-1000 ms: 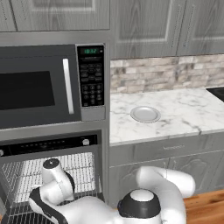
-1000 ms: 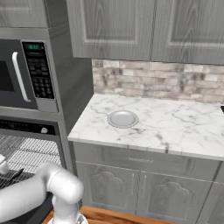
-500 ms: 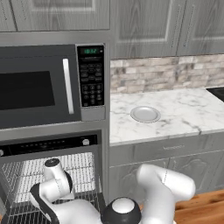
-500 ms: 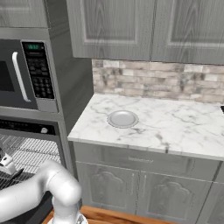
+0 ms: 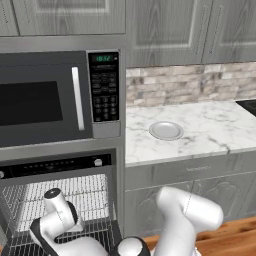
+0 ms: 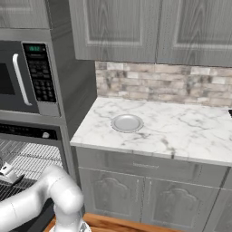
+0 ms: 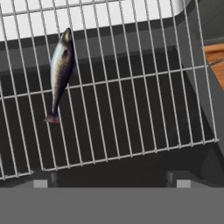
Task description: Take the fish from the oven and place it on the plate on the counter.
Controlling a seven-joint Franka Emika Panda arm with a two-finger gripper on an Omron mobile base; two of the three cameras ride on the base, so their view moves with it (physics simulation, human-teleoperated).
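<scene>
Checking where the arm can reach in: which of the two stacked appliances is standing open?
The lower one, the oven: its wire racks are exposed. The microwave above it is closed.

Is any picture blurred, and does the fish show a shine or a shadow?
Hand view: fish sharp, pale sheen along its back, no clear shadow on the wire rack. Left base view: even light, plate slightly soft. Right base view: the same flat light.
</scene>
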